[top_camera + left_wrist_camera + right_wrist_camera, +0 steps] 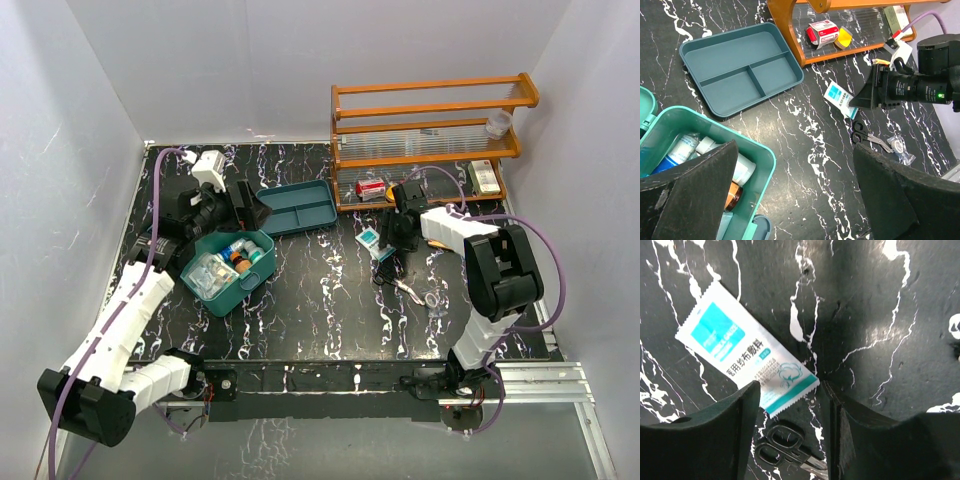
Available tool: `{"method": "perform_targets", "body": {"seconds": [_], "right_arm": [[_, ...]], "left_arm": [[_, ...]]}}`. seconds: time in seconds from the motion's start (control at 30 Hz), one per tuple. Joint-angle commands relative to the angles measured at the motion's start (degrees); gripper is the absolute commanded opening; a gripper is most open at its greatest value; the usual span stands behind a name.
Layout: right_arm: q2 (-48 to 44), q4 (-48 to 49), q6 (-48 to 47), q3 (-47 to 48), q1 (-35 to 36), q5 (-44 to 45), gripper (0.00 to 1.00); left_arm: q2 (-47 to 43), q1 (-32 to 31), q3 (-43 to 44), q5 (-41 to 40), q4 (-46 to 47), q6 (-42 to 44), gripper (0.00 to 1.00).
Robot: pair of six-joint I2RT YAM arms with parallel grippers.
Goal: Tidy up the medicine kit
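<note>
Right end effector straddles flat rectangular sachet, grip unclear; left end effector spread wide.

Table layout: kit at the left, rack at the back right

The medicine kit sits at the left of the table with bottles inside it. The divided tray lies just behind it and to its right. The shelf rack stands at the back right, just beside the tray, with small boxes on its lowest shelf. In front of the rack a gauze sachet lies flat on the table. Scissors lie just nearer the arms, with a small bag to their right.
</note>
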Motion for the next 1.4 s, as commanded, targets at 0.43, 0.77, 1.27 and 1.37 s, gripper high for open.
{"method": "perform_targets", "body": {"seconds": [0.43,0.77,1.27,1.37], "right_arm": [[-9.0,-3.0,1.8,-4.0,2.7,2.8,0.55],[-2.4,5.2,6.0,11.7,18.2,7.6,0.55],[24.3,9.2,8.9,39.3,27.6,24.3,0.53],[27.3,7.0,7.3,42.1,27.6,27.1,0.52]], "left_arm": [[1.7,0.2,0.9,2.5,0.1,0.7,0.96],[1.1,0.2,1.9,-6.1,-5.3,-0.2,0.96],[-2.2,0.2,2.0,-19.5,-14.4,-7.8,0.96],[-2.3,0.2,2.2,-19.3,-14.9,-7.9,0.96]]}}
